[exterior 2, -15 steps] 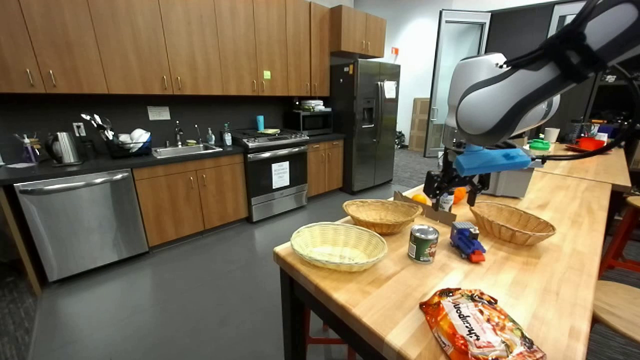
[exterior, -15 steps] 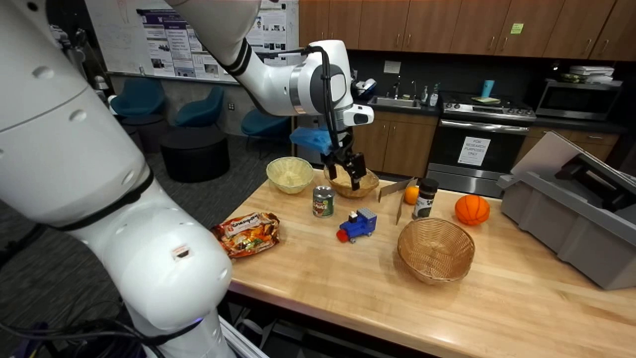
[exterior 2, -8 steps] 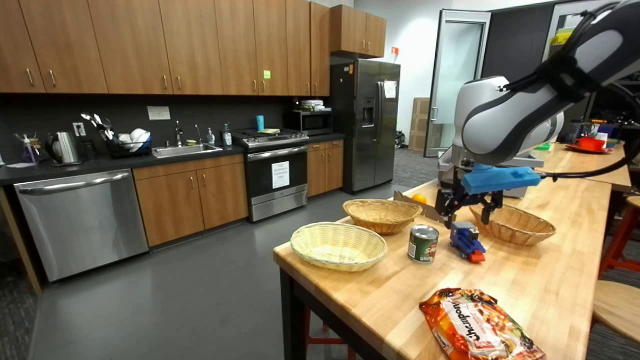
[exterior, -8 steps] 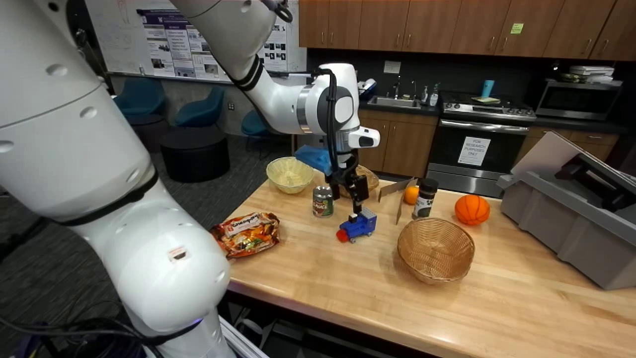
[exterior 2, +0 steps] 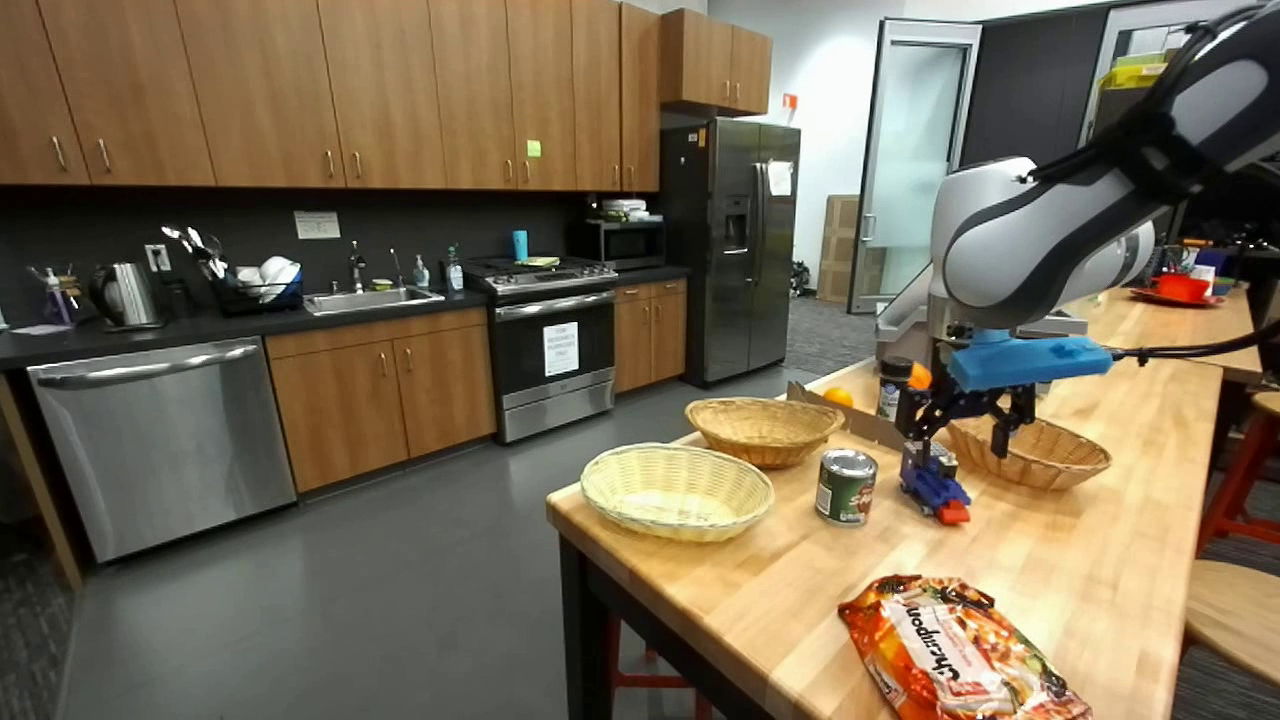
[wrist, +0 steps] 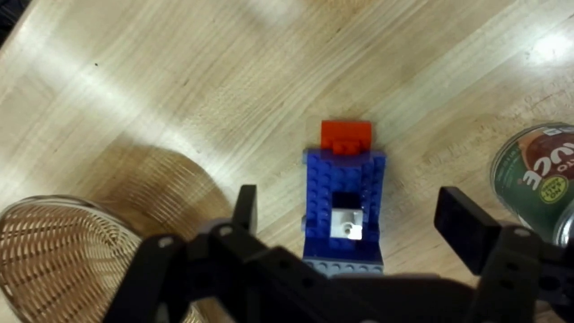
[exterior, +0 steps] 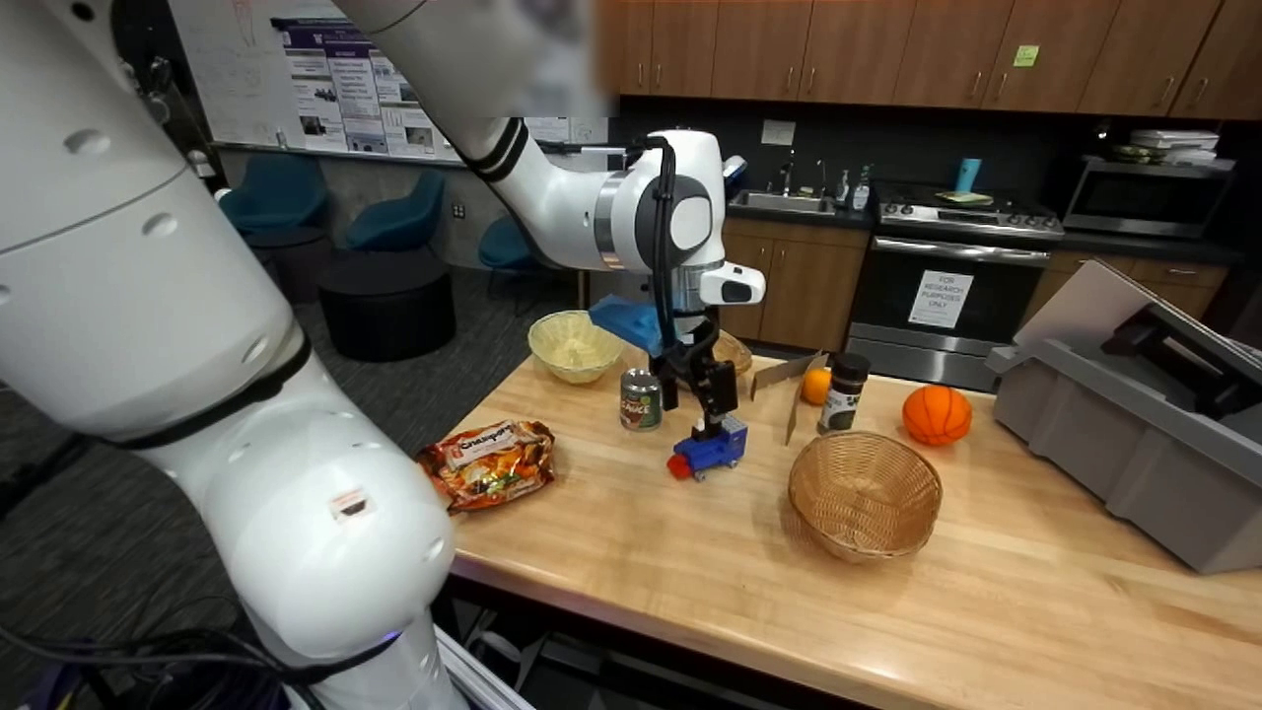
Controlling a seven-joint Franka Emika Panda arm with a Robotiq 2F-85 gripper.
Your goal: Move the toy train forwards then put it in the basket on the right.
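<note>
The wooden desk (exterior: 641, 567) carries all that the task needs. The grey bin (exterior: 1114, 454) stands on it toward the right of an exterior view and should play no part. Then comes the basket (exterior: 865, 498), round, woven and mouth up, the likely end point.

The hand (wrist: 349, 215) is released: its fingers (wrist: 246, 208) are spread well apart and grasp nothing. Between them in the wrist view is the toy train (exterior: 712, 454), upright on the desk, a gap on each side, near the basket but not in it. A sauce can (exterior: 641, 399) stands near it on the side away from the basket.

The train is built of plastic bricks, so I'd expect it to be light, stiff and rather slick. Its weak point is probably the joints: a hard squeeze, a twist or a drop could pop pieces off. Take it across the blue body, low down, just ahead of the grey roof (wrist: 345, 268), one finger flat on each flank. Leave the red nose (wrist: 346, 134) at the front and the little white knob (wrist: 346, 223) on top alone; either might come away. The wheels (exterior: 700, 476) look small, and the train may roll when nudged, so a gentle, level push should do for the forward move.
</note>
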